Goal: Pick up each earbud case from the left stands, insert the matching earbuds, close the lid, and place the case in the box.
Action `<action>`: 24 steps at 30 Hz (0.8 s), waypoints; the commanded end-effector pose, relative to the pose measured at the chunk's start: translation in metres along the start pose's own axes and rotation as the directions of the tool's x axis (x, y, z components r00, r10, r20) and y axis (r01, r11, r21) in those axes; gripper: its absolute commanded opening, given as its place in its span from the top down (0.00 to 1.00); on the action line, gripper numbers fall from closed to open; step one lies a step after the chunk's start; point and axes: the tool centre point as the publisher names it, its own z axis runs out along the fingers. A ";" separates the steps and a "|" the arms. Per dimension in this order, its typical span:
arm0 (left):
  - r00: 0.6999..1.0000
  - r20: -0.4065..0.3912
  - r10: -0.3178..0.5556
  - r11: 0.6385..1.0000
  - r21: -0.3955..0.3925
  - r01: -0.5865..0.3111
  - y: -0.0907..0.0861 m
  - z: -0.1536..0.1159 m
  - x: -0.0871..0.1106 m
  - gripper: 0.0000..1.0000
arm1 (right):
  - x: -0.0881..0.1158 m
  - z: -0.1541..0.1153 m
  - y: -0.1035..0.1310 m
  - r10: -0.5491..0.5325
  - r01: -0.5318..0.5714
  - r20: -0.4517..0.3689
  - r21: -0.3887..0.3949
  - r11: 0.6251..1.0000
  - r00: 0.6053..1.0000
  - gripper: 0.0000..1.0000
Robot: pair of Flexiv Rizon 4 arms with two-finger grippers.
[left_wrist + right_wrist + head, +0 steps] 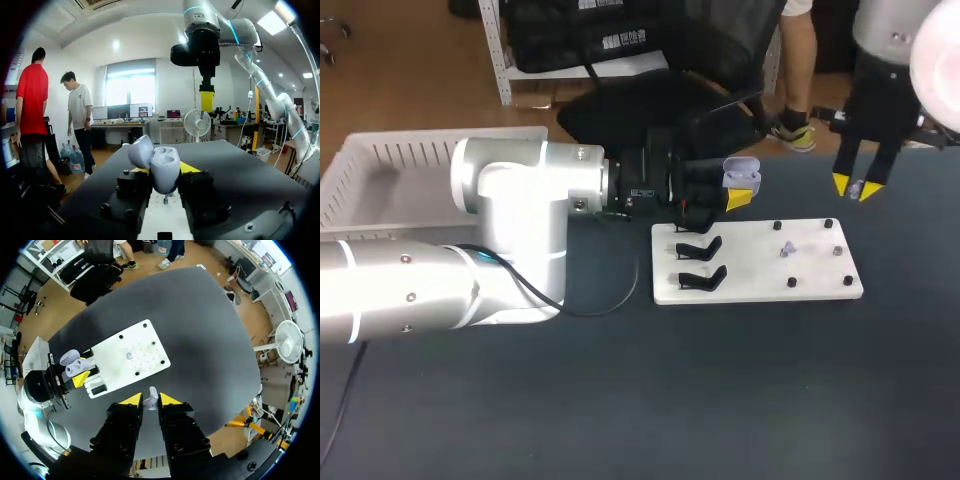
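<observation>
A pale lavender earbud case (742, 172) with its lid open is held above the table, just behind the white board (820, 285). My left gripper (737, 196) is shut on it. In the left wrist view the case (164, 167) stands upright between the yellow tips. My right gripper (857, 186) hangs high over the table's far right, shut on a small white earbud (150, 396). Another earbud (787, 248) lies on the board among black pegs. Two black stands (701, 262) at the board's left end hold nothing.
A white slatted box (380, 165) sits at the table's far left, behind my left arm (510, 240). A black cable (610, 300) loops on the dark table to the left of the board.
</observation>
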 end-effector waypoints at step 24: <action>1.000 0.004 0.004 1.000 -0.008 -0.004 -0.002 0.000 0.001 1.00 | 0.010 -0.006 0.072 -0.143 0.143 0.044 -0.011 0.990 0.989 1.00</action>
